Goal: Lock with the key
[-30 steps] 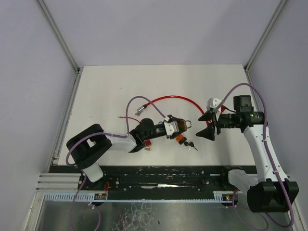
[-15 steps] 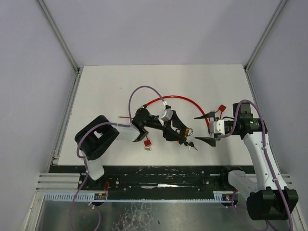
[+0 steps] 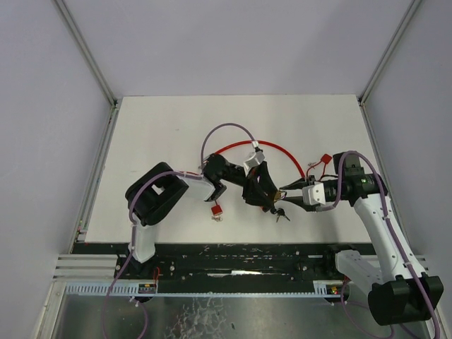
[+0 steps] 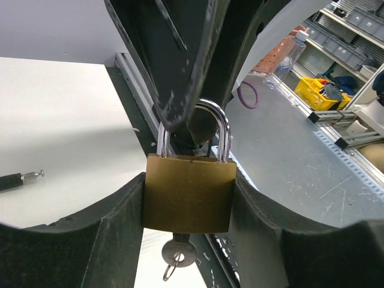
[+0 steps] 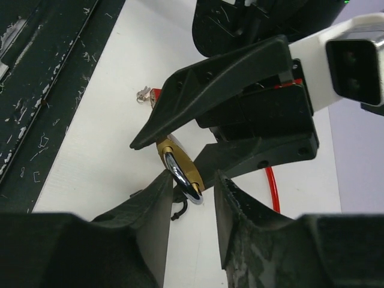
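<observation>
Left gripper (image 3: 263, 189) is clamping the brass padlock (image 4: 188, 198) by its body, held well above the table (image 3: 162, 134) near the red cable (image 3: 279, 150). The key (image 4: 177, 255) is sitting in the keyhole underneath. Right gripper (image 3: 286, 196), gaping and well apart half a second ago, is now narrowing around the shackle (image 4: 223, 129). I cannot tell whether it is pinching yet. Both shackle legs look seated, so I'm judging the key turn as the step not yet done.
</observation>
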Controlling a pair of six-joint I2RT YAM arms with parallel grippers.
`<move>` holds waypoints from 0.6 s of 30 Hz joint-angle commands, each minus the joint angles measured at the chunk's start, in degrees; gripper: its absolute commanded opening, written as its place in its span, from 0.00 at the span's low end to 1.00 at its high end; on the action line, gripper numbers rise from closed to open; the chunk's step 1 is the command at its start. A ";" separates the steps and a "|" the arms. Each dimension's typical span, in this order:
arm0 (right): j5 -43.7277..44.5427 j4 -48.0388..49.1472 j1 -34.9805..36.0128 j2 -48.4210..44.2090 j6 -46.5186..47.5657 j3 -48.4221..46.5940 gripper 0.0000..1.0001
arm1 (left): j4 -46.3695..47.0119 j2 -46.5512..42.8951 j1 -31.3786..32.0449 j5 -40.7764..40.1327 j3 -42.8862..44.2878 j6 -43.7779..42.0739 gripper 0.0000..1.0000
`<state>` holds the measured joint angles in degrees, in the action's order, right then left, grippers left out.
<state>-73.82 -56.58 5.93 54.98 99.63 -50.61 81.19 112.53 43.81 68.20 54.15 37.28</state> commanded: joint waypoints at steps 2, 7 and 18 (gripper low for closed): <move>1.18 0.94 2.83 0.17 0.48 0.14 0.34 | 9.77 1.77 -0.31 1.83 3.39 7.23 0.00; 1.30 0.95 3.58 -0.34 0.55 0.03 0.15 | 10.04 2.64 -0.29 2.07 4.30 8.77 0.00; -0.11 1.47 3.46 -1.00 -8.76 -2.51 0.00 | 10.05 0.04 -1.67 -2.51 0.31 5.03 0.52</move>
<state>-69.87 -55.77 8.88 54.57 98.17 -50.37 85.43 115.00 43.18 70.35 56.21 45.76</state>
